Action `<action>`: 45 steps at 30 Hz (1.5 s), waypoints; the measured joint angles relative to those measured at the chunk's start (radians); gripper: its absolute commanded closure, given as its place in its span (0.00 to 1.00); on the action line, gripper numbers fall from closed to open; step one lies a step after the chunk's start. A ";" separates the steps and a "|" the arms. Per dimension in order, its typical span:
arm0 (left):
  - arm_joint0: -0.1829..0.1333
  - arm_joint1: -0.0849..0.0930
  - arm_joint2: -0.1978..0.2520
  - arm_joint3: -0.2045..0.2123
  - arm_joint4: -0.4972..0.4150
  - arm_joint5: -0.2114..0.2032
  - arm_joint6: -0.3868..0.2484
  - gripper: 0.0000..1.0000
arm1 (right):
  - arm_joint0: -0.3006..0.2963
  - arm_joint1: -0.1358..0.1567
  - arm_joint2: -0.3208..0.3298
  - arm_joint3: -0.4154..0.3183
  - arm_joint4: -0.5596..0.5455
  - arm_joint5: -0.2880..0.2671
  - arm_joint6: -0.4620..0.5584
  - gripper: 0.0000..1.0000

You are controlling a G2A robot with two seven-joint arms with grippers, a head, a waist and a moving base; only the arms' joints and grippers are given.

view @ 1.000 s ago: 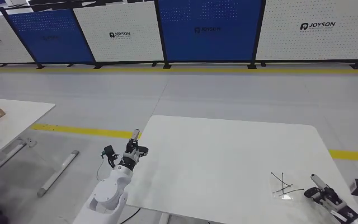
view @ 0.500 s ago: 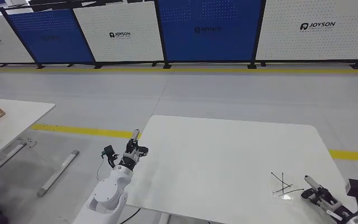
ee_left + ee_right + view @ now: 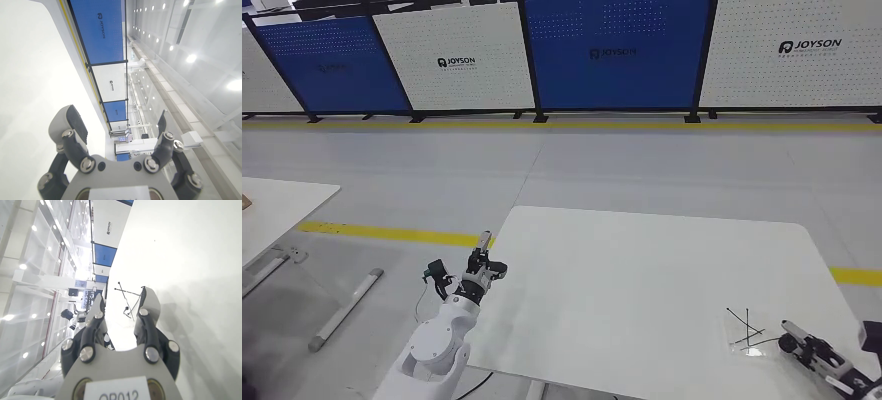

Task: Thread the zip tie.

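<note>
The white rounded-corner table (image 3: 642, 290) has the left gripper (image 3: 119, 117) at its left edge, jaws spread and empty, the right gripper (image 3: 122, 294) at its near right corner, jaws likewise spread and empty, and thin black plastic zip ties (image 3: 748, 325) lying crossed just beside the latter.

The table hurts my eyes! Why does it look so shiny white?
Left wrist view: ceiling lights flare into blobs, and the table glares plain white. Right wrist view: same glare, yet the black zip ties stand out.
</note>
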State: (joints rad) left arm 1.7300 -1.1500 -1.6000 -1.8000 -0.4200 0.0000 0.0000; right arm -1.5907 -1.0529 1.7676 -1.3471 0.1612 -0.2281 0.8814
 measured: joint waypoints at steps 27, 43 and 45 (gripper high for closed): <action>0.000 0.000 0.000 0.000 0.000 0.000 0.000 0.00 | -0.031 0.016 0.002 -0.030 -0.017 0.001 -0.004 0.80; 0.000 0.000 0.000 0.000 0.000 0.000 0.000 0.00 | -0.027 0.023 0.011 -0.022 0.045 -0.028 0.024 1.00; 0.000 0.000 0.000 0.000 0.000 0.000 0.000 0.00 | -0.035 0.022 0.023 -0.022 0.106 -0.052 0.038 1.00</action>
State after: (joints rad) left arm 1.7300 -1.1500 -1.6000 -1.8000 -0.4200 0.0000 0.0000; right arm -1.6256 -1.0313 1.7905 -1.3688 0.2669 -0.2803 0.9193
